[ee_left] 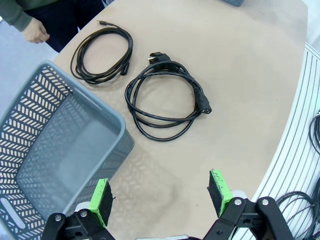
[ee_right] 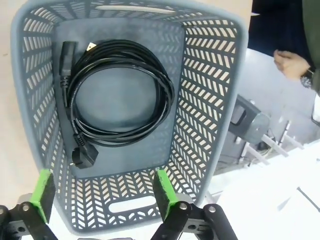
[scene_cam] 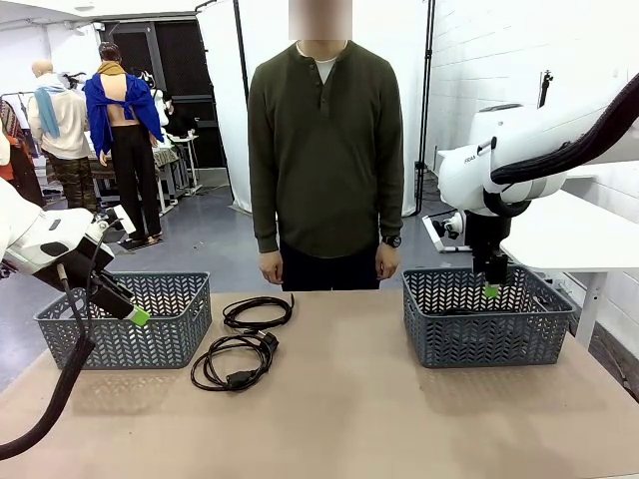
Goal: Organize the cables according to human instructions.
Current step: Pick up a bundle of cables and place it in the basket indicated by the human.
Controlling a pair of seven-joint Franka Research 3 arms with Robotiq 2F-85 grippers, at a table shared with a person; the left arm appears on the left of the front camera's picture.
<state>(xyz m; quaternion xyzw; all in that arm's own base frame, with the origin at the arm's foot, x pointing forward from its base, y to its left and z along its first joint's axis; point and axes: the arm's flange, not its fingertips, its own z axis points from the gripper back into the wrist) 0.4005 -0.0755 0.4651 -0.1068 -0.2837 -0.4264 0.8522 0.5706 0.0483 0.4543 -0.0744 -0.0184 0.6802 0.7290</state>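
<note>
Two black cables lie loose on the tan table: a thinner coil [scene_cam: 232,317] [ee_left: 97,77] nearer the human [scene_cam: 324,150], and a thicker coil with chunky plugs [scene_cam: 266,343] [ee_left: 204,104] in front of it. A third coiled cable [ee_right: 120,135] rests flat on the floor of the right grey basket [scene_cam: 479,334] [ee_right: 210,100]. My right gripper [scene_cam: 491,287] [ee_right: 103,195] hangs open just above that basket, holding nothing. My left gripper [scene_cam: 138,315] [ee_left: 161,195] stands open over the near corner of the left grey basket [scene_cam: 170,334] [ee_left: 90,100], whose visible floor is bare.
The human stands at the far table edge between the baskets, arms down; one hand [ee_left: 36,34] [ee_right: 290,62] hangs near the edge. The table's curved edge [ee_left: 280,150] runs close to my left gripper. A white table [scene_cam: 579,235] stands behind the right basket.
</note>
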